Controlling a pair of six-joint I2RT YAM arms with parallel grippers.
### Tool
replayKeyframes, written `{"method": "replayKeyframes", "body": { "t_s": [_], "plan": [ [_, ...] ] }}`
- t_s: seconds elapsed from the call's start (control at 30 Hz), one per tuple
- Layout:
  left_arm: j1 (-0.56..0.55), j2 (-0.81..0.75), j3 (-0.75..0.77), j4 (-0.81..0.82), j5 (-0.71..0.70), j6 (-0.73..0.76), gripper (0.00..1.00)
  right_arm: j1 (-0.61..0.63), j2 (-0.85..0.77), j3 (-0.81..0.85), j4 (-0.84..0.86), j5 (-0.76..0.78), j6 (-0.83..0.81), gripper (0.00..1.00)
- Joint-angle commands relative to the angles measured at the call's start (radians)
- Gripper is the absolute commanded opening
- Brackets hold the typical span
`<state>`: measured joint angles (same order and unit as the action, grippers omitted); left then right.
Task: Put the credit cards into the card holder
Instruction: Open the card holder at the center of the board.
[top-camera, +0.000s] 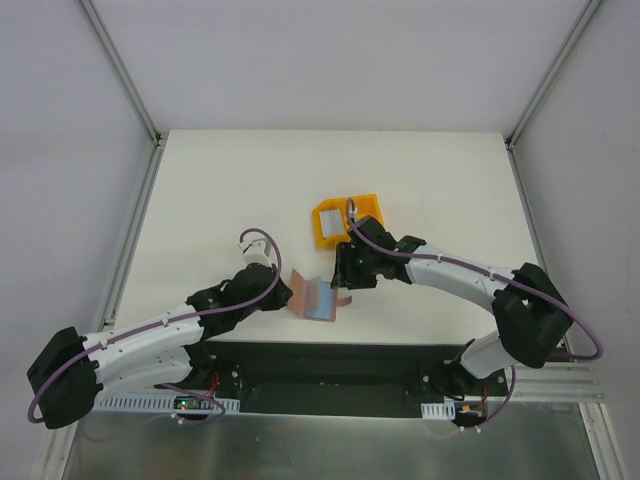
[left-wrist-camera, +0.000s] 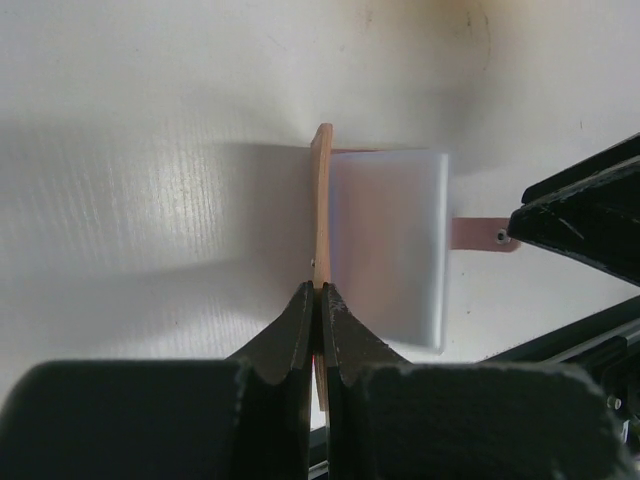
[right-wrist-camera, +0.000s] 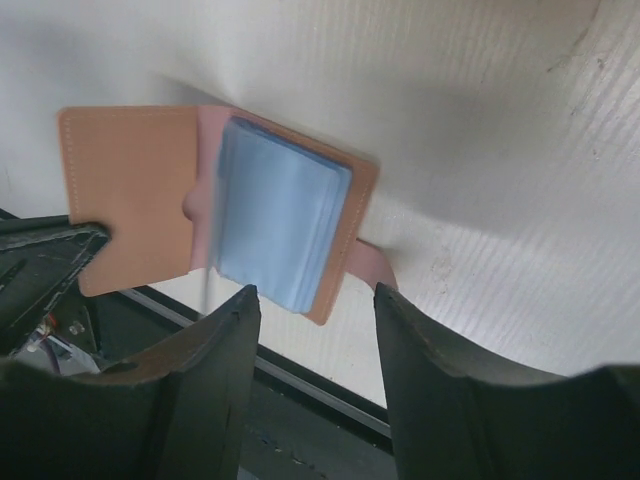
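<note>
The brown card holder (top-camera: 298, 290) lies open near the table's front edge, one flap raised upright. My left gripper (top-camera: 288, 292) is shut on that flap's edge (left-wrist-camera: 321, 200), its jaws pressed together on the leather. A pale blue stack of clear plastic sleeves rests on the pinkish inside of the card holder (right-wrist-camera: 130, 190), with its tab clasp (right-wrist-camera: 375, 268) sticking out beyond. My right gripper (right-wrist-camera: 315, 292) hovers open just beside the stack's near corner, nothing between its fingers. It shows from above as the right gripper (top-camera: 345, 283), right of the sleeves (top-camera: 322, 300).
A yellow plastic bin (top-camera: 322, 225) stands behind the right gripper, with a pale card (top-camera: 352, 213) inside. The table's dark front edge (right-wrist-camera: 300, 385) runs close under the card holder. The right gripper's black fingers (left-wrist-camera: 590, 215) sit near the tab (left-wrist-camera: 478, 235).
</note>
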<state>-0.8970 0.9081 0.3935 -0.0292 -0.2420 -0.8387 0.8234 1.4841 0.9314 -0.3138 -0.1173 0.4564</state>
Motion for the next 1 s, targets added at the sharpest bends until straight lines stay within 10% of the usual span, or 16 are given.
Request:
{"method": "replayKeyframes", "body": {
  "t_s": [0.0,0.73,0.97],
  "plan": [
    [-0.002,0.011,-0.009,-0.029,-0.003,-0.010,0.00,0.010,0.053,0.009,-0.002,-0.033,0.007,0.50],
    [0.000,0.006,-0.013,-0.031,-0.002,0.001,0.00,0.025,0.047,0.009,-0.157,0.099,-0.032,0.46],
    [-0.002,0.014,-0.010,-0.031,0.001,0.003,0.00,0.016,0.058,-0.013,-0.085,-0.002,-0.025,0.13]
  ]
}}
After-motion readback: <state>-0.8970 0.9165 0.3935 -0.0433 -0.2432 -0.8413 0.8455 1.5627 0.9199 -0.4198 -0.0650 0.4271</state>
